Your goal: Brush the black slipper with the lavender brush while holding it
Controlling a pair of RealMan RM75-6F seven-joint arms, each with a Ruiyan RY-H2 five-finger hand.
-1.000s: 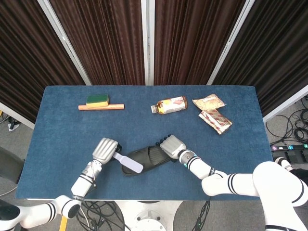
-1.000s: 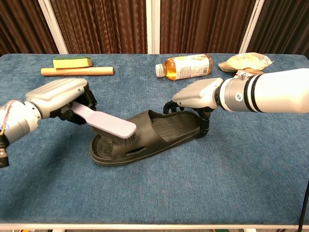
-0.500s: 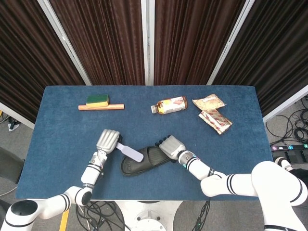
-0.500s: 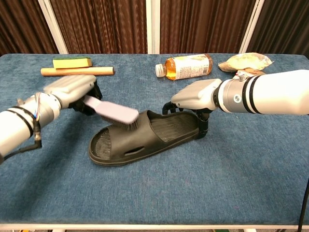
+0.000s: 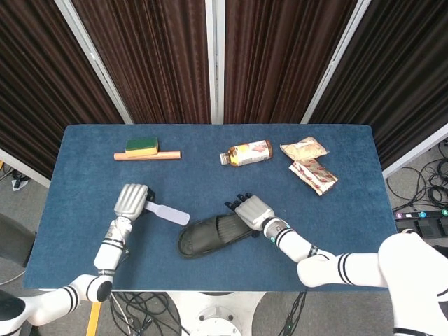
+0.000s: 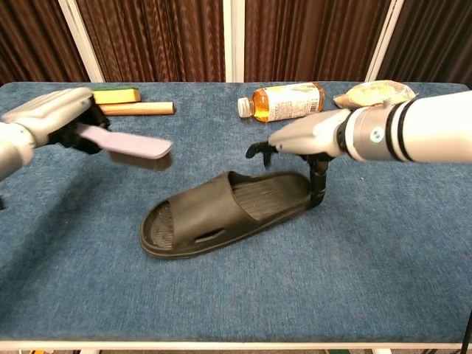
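Observation:
The black slipper (image 5: 212, 236) (image 6: 221, 214) lies flat on the blue table (image 5: 77, 175), toe towards the left. My left hand (image 5: 131, 201) (image 6: 53, 119) grips the handle of the lavender brush (image 5: 169, 213) (image 6: 127, 144), which hangs in the air to the left of the slipper, clear of it. My right hand (image 5: 253, 210) (image 6: 317, 136) hovers over the heel end with its fingers (image 6: 258, 150) lifted and spread above the slipper. Only the thumb (image 6: 318, 184) reaches down beside the heel rim.
At the back left a green and yellow sponge (image 5: 142, 145) (image 6: 110, 94) sits against a wooden stick (image 5: 147, 155) (image 6: 140, 108). An amber bottle (image 5: 246, 152) (image 6: 284, 101) lies at the back centre, with snack packets (image 5: 313, 175) (image 6: 376, 92) to its right.
My left hand has carried the brush up and leftward off the slipper. The right hand's fingers have lifted from the slipper's rim and spread.

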